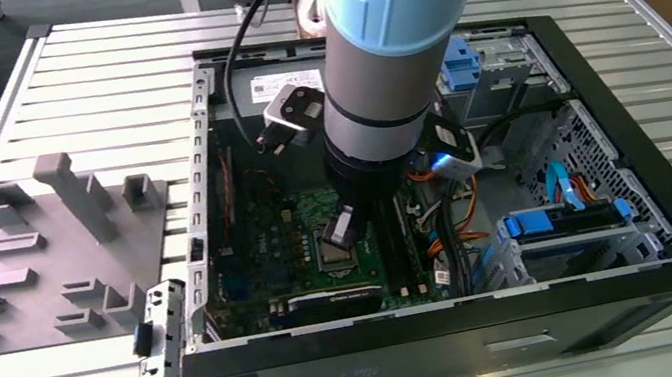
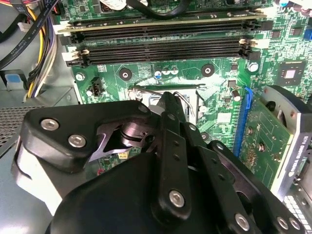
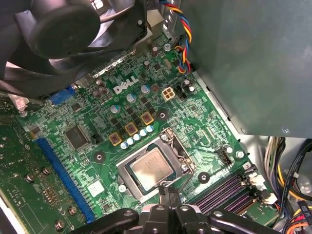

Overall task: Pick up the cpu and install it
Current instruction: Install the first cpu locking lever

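We're right down over the socket now. In the first wrist view the gripper (image 3: 168, 197) hangs just above the near edge of the cpu (image 3: 152, 170). The jaws are together.

The cpu itself looks like it's already lying in the socket, inside the shiny metal frame (image 3: 171, 141). So by our read the placing step is pretty much done and we're at the seat-and-secure end of the install. Whatever follows calls for a clean straight motion and no sideways nudge on the chip, since those socket contacts won't forgive any scraping.

The chip is a small flat square, dull silver-grey on top with a thin pale rim. It sits level as far as we can see.

Further out there's the green motherboard (image 3: 204, 131) and the memory slots (image 2: 165, 48). In the exterior view the arm (image 1: 392, 68) reaches down into the open PC case (image 1: 654, 148) sitting on the slatted counter (image 1: 92, 96), with a grey plastic fixture (image 1: 50, 254) off to the exterior view's left.
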{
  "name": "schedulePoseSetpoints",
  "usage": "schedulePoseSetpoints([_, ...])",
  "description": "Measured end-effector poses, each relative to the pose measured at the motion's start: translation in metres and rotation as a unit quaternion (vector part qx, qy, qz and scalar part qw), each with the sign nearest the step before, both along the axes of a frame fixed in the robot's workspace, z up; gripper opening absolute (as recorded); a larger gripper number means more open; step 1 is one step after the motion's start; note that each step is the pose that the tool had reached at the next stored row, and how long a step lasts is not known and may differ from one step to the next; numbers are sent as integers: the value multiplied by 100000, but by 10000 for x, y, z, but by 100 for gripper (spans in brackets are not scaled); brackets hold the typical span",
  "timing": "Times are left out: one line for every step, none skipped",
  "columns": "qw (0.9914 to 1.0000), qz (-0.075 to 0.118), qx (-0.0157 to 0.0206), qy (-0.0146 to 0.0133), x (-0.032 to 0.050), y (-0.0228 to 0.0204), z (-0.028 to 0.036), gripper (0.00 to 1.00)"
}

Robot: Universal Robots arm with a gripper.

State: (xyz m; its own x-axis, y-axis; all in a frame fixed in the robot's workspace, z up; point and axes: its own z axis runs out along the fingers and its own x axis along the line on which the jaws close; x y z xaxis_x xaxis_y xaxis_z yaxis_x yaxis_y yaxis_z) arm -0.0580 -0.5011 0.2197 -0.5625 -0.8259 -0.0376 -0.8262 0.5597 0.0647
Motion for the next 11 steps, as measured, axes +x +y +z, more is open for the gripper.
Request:
schedulePoseSetpoints([100000, -1, 0, 0, 0, 0, 0, 11])
schedulePoseSetpoints([100000, -2, 4, -3, 0, 0, -1, 11])
schedulePoseSetpoints([100000, -3, 5, -2, 0, 1, -2, 11])
schedulePoseSetpoints([100000, -2, 6, -4, 1, 3, -5, 11])
schedulePoseSetpoints([100000, -4, -1, -1, 2, 6, -11, 11])
schedulePoseSetpoints([100000, -1, -19, -1, 2, 7, -15, 11])
schedulePoseSetpoints([100000, -4, -87, -6, 2, 8, -20, 11])
schedulePoseSetpoints([100000, -5, -202, -6, 3, 8, -25, 11])
schedulePoseSetpoints([99999, -3, -359, -4, 3, 8, -29, 11])
schedulePoseSetpoints([99998, -6, -610, -5, 3, 9, -35, 11])
schedulePoseSetpoints([99996, -6, -850, -6, 3, 9, -41, 11])
